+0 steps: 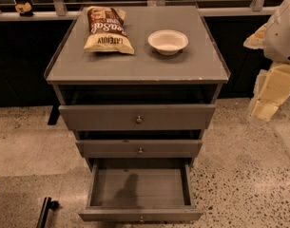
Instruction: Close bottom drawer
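Note:
The grey wooden cabinet (135,65) stands in the middle of the view. Its bottom drawer (140,215) is pulled far out towards me, showing an empty grey plank interior (140,186) and a small round knob (141,218) on its low front. The middle drawer (140,148) and the top drawer (137,117) stick out only slightly. My white arm (282,32) hangs at the right edge, and the gripper (263,109) is at its lower end, beside the cabinet's right side but higher than the cabinet top, well away from the bottom drawer.
A brown chip bag (108,30) and a white bowl (168,41) lie on the cabinet top. A black object (44,212) sits on the speckled floor at lower left. A dark wall and a window ledge run behind the cabinet.

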`<state>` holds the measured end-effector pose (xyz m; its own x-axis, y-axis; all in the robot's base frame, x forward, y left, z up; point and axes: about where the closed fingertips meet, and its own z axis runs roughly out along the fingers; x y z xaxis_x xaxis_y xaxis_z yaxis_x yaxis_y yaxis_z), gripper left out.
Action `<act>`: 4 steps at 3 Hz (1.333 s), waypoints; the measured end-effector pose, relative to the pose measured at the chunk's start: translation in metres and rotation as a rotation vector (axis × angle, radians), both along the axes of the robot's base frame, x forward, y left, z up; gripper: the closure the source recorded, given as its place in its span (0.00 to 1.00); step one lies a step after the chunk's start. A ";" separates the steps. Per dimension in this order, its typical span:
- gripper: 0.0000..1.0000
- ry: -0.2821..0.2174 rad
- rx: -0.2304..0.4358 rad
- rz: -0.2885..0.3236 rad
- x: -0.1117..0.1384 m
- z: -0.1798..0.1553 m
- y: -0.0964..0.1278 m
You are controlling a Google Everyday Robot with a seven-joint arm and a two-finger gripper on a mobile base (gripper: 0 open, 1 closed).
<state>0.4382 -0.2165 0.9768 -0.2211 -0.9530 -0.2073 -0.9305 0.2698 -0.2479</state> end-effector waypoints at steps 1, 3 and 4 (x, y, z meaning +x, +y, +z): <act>0.00 0.000 0.000 0.000 0.000 0.000 0.000; 0.00 0.003 -0.057 0.007 -0.042 -0.019 -0.004; 0.00 -0.002 -0.053 0.002 -0.079 -0.059 -0.018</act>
<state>0.3593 -0.2347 0.9179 -0.2190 -0.9630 -0.1572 -0.9303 0.2547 -0.2639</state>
